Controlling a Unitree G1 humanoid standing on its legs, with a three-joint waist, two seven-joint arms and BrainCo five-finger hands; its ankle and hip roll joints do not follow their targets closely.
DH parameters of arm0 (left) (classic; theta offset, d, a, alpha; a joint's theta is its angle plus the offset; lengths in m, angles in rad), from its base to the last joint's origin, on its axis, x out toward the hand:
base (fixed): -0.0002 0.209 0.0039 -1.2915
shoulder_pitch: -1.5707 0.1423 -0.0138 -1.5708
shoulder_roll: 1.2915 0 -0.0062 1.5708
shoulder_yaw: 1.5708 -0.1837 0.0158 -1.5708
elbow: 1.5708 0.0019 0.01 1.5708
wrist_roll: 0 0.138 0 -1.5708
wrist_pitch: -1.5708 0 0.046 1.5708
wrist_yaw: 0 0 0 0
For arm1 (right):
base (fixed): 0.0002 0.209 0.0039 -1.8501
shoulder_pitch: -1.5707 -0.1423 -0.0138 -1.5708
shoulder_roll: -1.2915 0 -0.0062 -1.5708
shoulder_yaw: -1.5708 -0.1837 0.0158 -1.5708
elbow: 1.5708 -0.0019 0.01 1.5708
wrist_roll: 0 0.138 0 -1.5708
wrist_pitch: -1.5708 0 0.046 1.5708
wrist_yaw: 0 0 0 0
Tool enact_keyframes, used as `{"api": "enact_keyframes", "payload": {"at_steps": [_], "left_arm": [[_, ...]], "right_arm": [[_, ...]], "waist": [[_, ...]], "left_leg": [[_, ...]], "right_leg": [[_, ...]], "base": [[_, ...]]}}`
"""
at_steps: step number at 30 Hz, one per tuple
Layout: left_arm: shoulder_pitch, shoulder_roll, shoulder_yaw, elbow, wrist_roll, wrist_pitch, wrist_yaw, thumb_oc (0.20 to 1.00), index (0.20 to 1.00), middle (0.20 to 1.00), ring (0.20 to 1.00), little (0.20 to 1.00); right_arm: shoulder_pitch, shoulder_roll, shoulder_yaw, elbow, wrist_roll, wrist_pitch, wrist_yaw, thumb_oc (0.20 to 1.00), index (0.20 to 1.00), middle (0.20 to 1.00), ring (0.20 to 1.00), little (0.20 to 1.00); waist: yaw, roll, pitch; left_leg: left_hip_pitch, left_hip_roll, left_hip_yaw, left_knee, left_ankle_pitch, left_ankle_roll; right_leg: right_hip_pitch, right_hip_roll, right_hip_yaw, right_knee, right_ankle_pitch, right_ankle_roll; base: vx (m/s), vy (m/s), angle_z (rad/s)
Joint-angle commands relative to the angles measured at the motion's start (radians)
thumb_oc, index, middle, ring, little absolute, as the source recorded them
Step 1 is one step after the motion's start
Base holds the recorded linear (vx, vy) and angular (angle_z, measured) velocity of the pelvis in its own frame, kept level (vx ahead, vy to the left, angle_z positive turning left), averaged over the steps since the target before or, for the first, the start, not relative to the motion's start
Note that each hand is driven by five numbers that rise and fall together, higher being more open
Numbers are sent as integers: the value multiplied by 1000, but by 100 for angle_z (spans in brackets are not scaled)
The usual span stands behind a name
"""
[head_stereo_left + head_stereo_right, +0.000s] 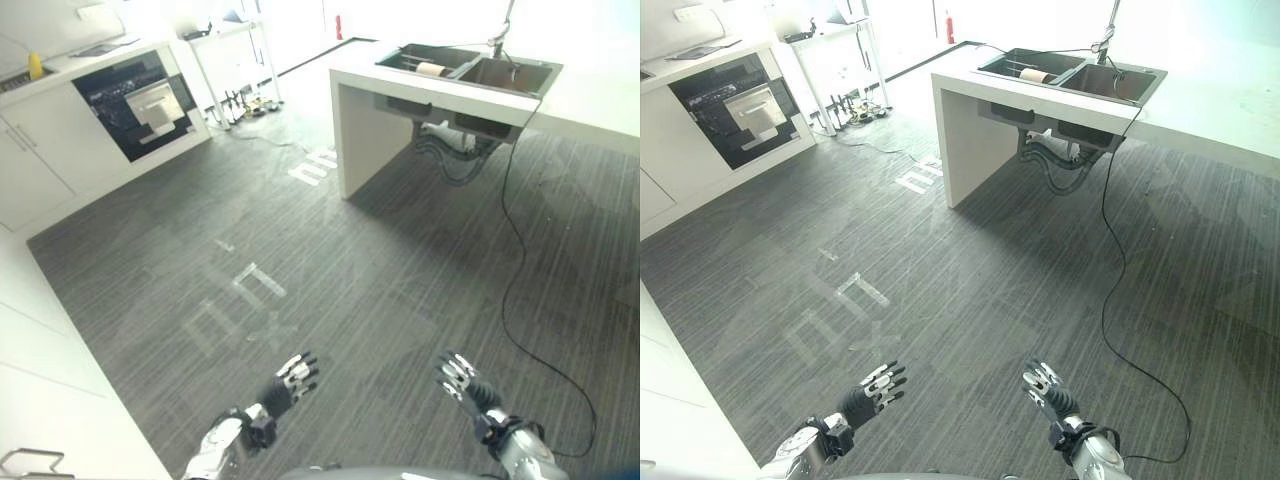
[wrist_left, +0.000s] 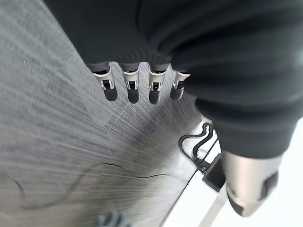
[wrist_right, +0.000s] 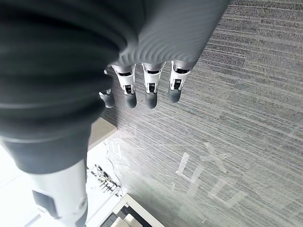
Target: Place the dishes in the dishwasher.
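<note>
My left hand (image 1: 287,383) and right hand (image 1: 463,381) hang low over the grey carpet, fingers straight and holding nothing. The left wrist view shows the left hand's fingers (image 2: 133,91) spread above the floor, and the right wrist view shows the right hand's fingers (image 3: 150,91) the same way. Far ahead on the right, a double sink (image 1: 505,76) is set into a white counter (image 1: 590,100); a beige round item (image 1: 432,69) lies in its left basin. A dark-fronted built-in appliance (image 1: 135,100) sits in the white cabinets at the far left.
A white surface (image 1: 50,390) runs along my left side, with a metal handle (image 1: 28,461) at its near end. White tape marks (image 1: 258,285) lie on the floor. A metal shelf (image 1: 235,60) stands at the back.
</note>
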Motion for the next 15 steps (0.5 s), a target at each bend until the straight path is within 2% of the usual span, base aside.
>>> {"api": "enact_keyframes", "payload": {"at_steps": [1,5,8,11,15], "left_arm": [[-83,25,-29,-13,45,-62,9,1000,1000,1000,1000,1000],[-76,31,-10,-23,25,-34,55,1000,1000,1000,1000,1000],[-64,26,5,-14,39,-31,73,1000,1000,1000,1000,1000],[-52,17,12,-4,34,-25,128,1000,1000,1000,1000,1000],[-40,-11,29,42,37,-2,177,1000,1000,1000,1000,1000]], "right_arm": [[-50,-42,29,-34,-19,-32,25,1000,1000,1000,1000,1000],[-47,-44,34,-47,-17,-32,22,1000,1000,1000,1000,1000],[-36,-37,36,-54,-25,-58,7,1000,1000,1000,1000,1000],[-25,-34,38,-77,-27,-85,-58,1000,1000,1000,1000,1000],[-28,-33,32,-42,-57,-66,-118,1000,1000,1000,1000,1000]], "waist": [[-12,-10,7],[-10,-11,2],[-10,-13,2],[-13,-17,5],[-18,-17,12]], "left_leg": [[10,25,4,28,-70,-57],[6,27,4,26,-67,-61],[10,31,11,26,-67,-64],[8,36,20,27,-66,-66],[9,41,28,30,-67,-68]], "right_leg": [[-13,-46,-27,23,-29,64],[-17,-45,-26,22,-26,65],[-11,-46,-31,19,-27,67],[-15,-47,-31,21,-26,67],[-16,-42,-26,20,-25,62]], "base": [[0,0,0],[0,0,0],[25,-7,0],[0,0,0],[9,-8,0]]}}
